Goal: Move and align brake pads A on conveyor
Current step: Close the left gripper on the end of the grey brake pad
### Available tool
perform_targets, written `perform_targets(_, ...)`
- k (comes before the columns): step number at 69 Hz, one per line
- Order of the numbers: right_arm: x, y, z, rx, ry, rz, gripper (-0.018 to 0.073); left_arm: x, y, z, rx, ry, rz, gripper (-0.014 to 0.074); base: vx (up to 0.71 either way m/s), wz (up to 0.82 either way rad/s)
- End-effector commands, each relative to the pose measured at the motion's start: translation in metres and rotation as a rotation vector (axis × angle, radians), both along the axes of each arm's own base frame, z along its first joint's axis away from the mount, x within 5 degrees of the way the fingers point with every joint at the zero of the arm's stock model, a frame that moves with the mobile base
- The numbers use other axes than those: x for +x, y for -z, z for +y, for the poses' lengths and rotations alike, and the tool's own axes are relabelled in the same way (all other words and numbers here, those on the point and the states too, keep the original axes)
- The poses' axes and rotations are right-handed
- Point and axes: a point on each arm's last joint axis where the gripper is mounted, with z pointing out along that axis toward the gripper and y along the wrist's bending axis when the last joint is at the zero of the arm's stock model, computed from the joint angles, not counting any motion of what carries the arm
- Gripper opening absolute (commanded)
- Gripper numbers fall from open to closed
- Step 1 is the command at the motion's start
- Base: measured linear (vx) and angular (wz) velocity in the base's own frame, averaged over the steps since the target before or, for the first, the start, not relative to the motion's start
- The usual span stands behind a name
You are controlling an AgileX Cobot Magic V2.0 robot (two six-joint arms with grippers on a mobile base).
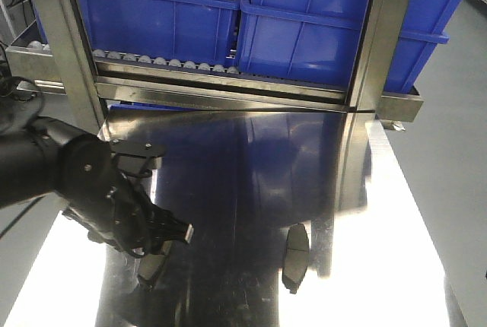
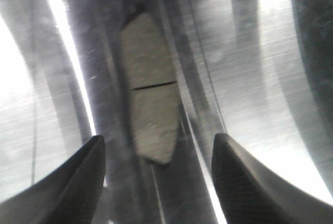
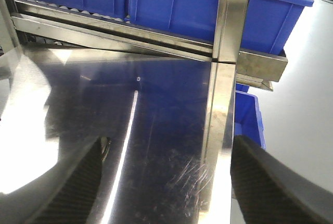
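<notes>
Nearer pad: a flat grey curved brake pad with a thin cross groove (image 2: 151, 104) is lying on the shiny steel tabletop (image 1: 251, 160), blurred, and half hidden from the front.
Left gripper (image 2: 158, 139): black fingers are standing apart, released, straddling it.
Second brake pad (image 1: 294, 258): lying well apart, dim, probably alike.
Right gripper (image 3: 169, 146): gaping, holding nothing; only the fingertips are showing.

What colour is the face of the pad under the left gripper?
Speckled grey-tan pad, one dark groove across it; best in the left wrist view.

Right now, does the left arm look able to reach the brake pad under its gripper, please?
Probably yes: the left gripper is open, with the brake pad lying uncovered on the steel tabletop between its fingers.
</notes>
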Motion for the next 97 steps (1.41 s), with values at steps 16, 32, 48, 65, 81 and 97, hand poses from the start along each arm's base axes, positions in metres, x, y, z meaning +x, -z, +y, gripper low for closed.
perform_targets(16, 0.002, -0.014, 0.000, 0.000, 0.002, -0.087, 0.0505, 0.016, -0.001, -0.019, -0.031, -0.032, -0.021, 0.0431, 0.00, 0.00)
perform_targets(32, 0.002, -0.014, 0.000, 0.000, 0.002, -0.087, 0.0505, 0.023, 0.008, -0.022, -0.022, -0.082, -0.018, 0.0433, 0.00, 0.00)
perform_targets(48, 0.002, -0.015, 0.000, 0.000, 0.002, -0.088, 0.0505, 0.028, 0.015, -0.020, 0.017, -0.089, -0.035, 0.0482, 0.00, 0.00)
perform_targets(65, 0.002, -0.015, 0.000, 0.000, 0.002, -0.088, 0.0505, 0.031, 0.022, -0.020, 0.018, -0.117, -0.022, 0.0510, 0.00, 0.00)
perform_targets(81, 0.002, -0.015, 0.000, 0.000, 0.002, -0.088, 0.0505, 0.033, 0.034, -0.021, 0.036, -0.118, 0.005, 0.0510, 0.00, 0.00)
perform_targets(97, 0.002, -0.015, 0.000, 0.000, 0.002, -0.088, 0.0505, 0.036, 0.039, -0.016, 0.044, -0.138, 0.022, 0.0465, 0.00, 0.00)
